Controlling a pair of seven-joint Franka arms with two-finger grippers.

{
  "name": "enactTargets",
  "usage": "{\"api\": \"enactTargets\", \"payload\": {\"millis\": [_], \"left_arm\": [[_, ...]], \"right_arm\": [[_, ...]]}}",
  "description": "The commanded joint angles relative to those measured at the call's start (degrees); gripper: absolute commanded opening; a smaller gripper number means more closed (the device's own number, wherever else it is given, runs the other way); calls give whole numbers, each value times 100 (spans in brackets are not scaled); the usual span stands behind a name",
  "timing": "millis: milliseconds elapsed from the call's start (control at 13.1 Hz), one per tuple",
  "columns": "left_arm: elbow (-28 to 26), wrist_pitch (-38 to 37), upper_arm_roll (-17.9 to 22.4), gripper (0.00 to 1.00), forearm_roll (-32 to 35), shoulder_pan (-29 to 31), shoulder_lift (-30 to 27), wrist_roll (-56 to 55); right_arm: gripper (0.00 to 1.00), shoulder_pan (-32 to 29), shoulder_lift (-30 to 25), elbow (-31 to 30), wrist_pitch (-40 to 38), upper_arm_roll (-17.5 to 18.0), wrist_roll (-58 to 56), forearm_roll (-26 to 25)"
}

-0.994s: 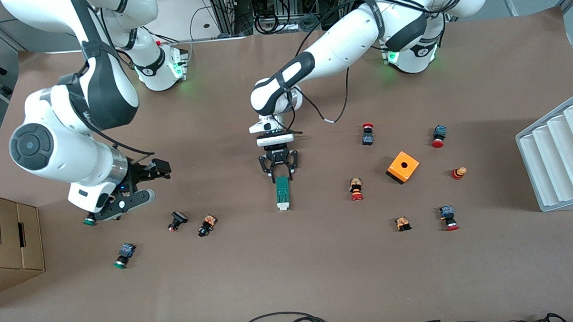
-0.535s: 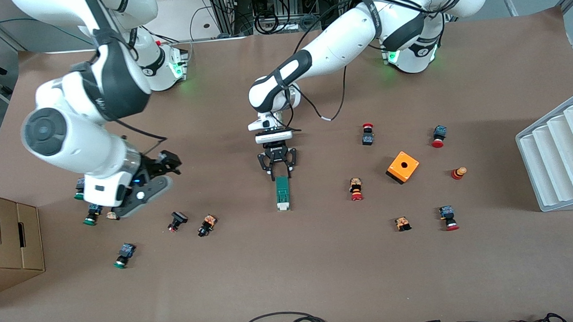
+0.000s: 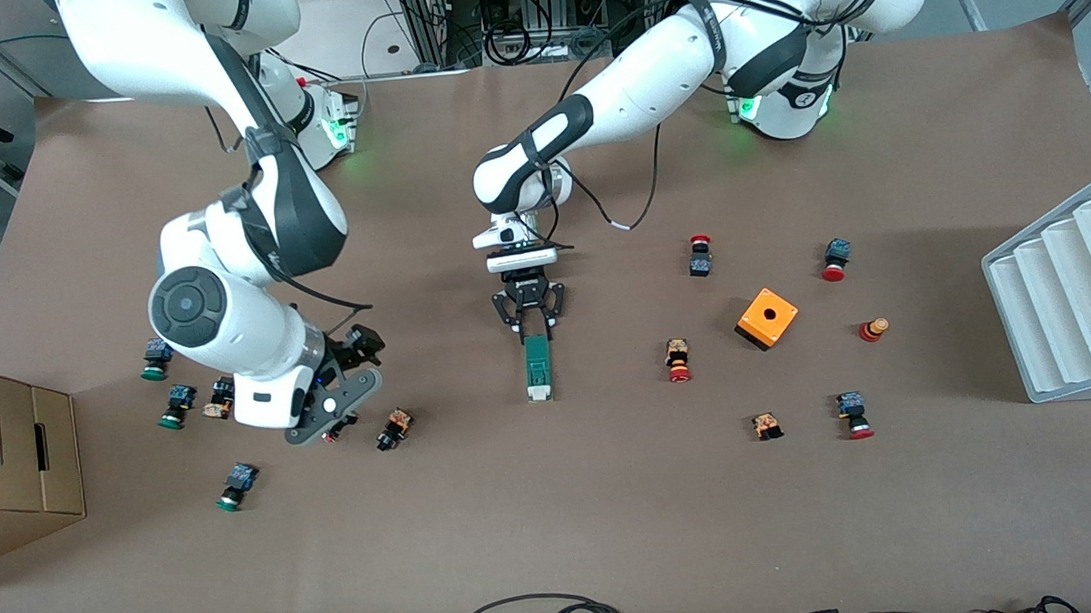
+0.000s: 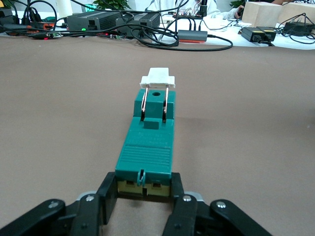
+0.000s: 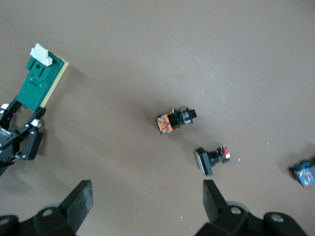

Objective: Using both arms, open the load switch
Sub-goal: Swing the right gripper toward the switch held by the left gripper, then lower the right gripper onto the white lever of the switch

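Note:
The load switch (image 3: 538,368) is a narrow green block lying on the brown table, with its white sliding piece (image 3: 539,393) at the end nearer the front camera. My left gripper (image 3: 530,331) is shut on the switch's other end. In the left wrist view both fingers (image 4: 109,195) press the sides of the load switch (image 4: 147,142). My right gripper (image 3: 350,379) hangs open over the push-buttons toward the right arm's end, with nothing between its fingers (image 5: 81,201). The right wrist view shows the load switch (image 5: 42,81) off to one side.
Small push-buttons lie scattered: one (image 3: 395,428) beside the right gripper, several (image 3: 177,401) toward the right arm's end, others around the orange box (image 3: 767,318). A white ribbed rack (image 3: 1062,297) and a cardboard box (image 3: 20,452) stand at the table's two ends.
My left gripper's fingers have closed onto the load switch's end. The right arm has swung across the table toward the switch and come lower, its gripper still open.

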Motion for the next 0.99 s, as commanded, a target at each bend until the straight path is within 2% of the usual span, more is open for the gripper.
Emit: {"api": "enactTargets", "payload": {"millis": [0, 306, 688, 918], "left_arm": [[123, 1, 44, 28, 98, -65, 117, -135], [123, 1, 44, 28, 89, -65, 117, -126], [123, 1, 44, 27, 98, -74, 117, -126], [123, 1, 44, 27, 98, -74, 117, -126]], "right_arm": [[100, 304, 201, 135, 200, -34, 15, -113], [100, 420, 570, 135, 710, -16, -124, -61], [100, 516, 650, 135, 824, 37, -442, -60], [100, 525, 808, 135, 1333, 54, -1117, 18]]}}
